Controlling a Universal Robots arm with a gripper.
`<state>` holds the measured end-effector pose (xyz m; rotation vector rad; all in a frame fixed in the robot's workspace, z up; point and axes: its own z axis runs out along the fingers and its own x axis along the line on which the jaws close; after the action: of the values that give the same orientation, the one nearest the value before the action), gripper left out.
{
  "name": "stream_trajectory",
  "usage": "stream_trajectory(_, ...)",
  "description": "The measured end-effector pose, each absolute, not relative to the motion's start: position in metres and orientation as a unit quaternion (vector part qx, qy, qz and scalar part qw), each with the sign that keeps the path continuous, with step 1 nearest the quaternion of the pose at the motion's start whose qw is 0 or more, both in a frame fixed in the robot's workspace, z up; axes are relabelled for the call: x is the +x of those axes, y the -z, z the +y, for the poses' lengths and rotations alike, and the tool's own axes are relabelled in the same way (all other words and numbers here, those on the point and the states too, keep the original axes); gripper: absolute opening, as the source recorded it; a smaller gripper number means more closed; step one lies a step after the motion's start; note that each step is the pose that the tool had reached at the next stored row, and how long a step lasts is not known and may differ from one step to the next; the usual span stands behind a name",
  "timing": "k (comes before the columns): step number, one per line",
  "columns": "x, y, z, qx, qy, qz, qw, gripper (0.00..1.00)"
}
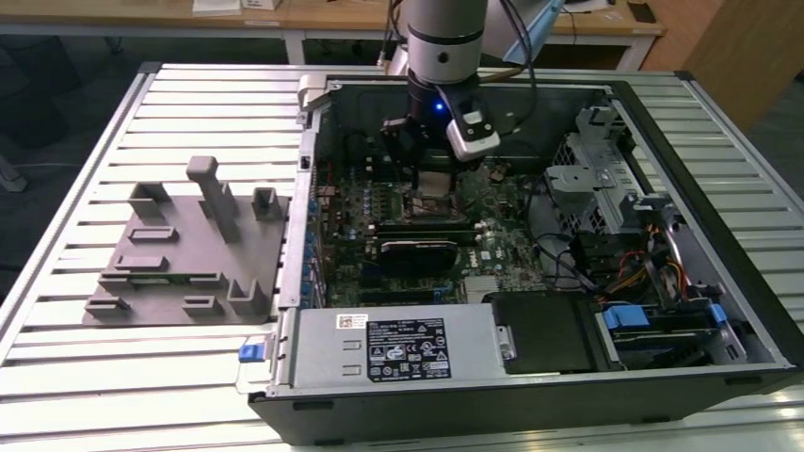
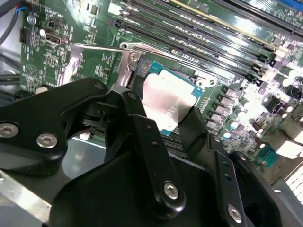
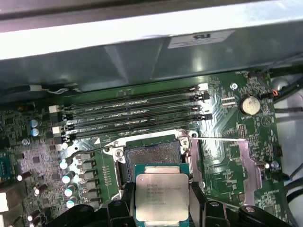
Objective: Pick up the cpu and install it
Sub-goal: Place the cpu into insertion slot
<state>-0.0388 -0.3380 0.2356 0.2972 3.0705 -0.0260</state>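
Gripping the cpu (image 3: 162, 194) by two opposite edges, the hand (image 3: 162, 208) holds it close over the open socket (image 3: 149, 153) on the motherboard (image 3: 227, 156), mid-install by my reading, and seating it would call for squaring chip to frame before lowering.

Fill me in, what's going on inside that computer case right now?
The arm's gripper is down inside the open computer case, with the cpu clamped by its edges between the two black fingers. The chip hangs just over the dark socket on the green motherboard, and part of the socket's cavity is uncovered beside it. It does not look seated yet. The socket's metal frame is swung open to one side.
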Motion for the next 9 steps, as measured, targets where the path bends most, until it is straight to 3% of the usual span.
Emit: stream_trajectory(9,-0.0387,-0.2356,-0.338,0.15,0.01,0.988,0.028,0.54)
